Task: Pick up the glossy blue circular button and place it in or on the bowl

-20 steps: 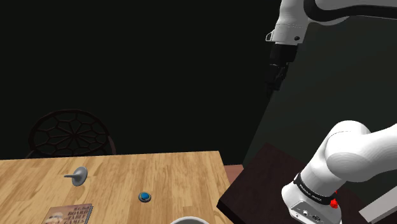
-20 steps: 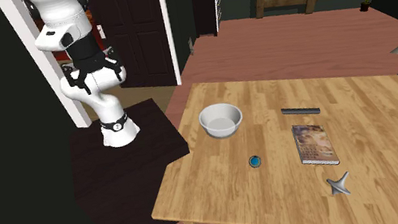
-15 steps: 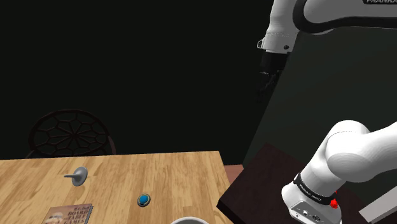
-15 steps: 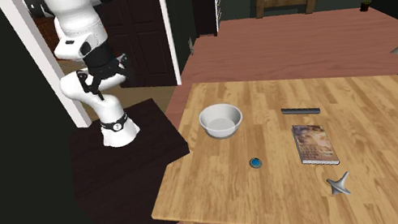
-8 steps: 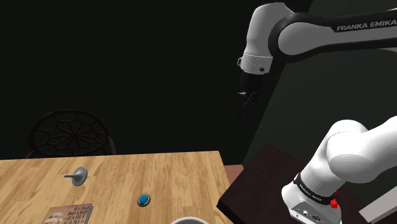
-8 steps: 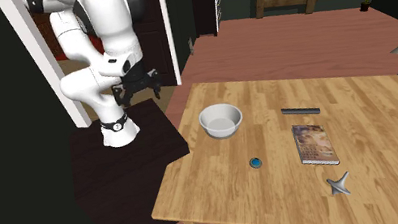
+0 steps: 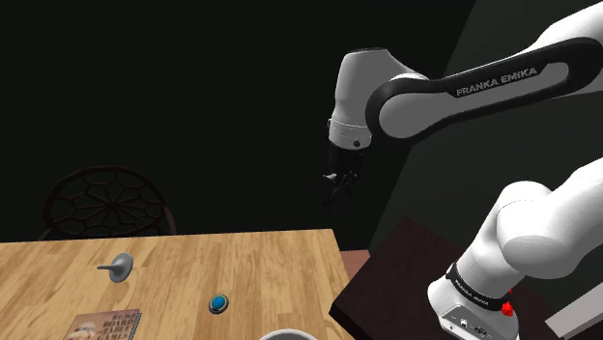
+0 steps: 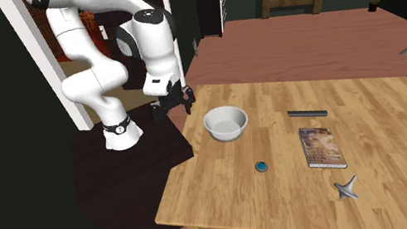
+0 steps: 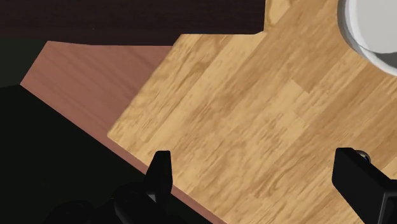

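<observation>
Swung lower and closer to the table [image 8: 386,164] than half a second ago, the gripper [image 9: 255,170] hangs empty, fingers spread wide, above its corner beside the bowl [image 8: 228,134], while the blue button [image 8: 261,164] lies on the wood near that bowl.

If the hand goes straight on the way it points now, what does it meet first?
The hand would probably meet the bare table near its corner; the bowl lies to one side.
</observation>
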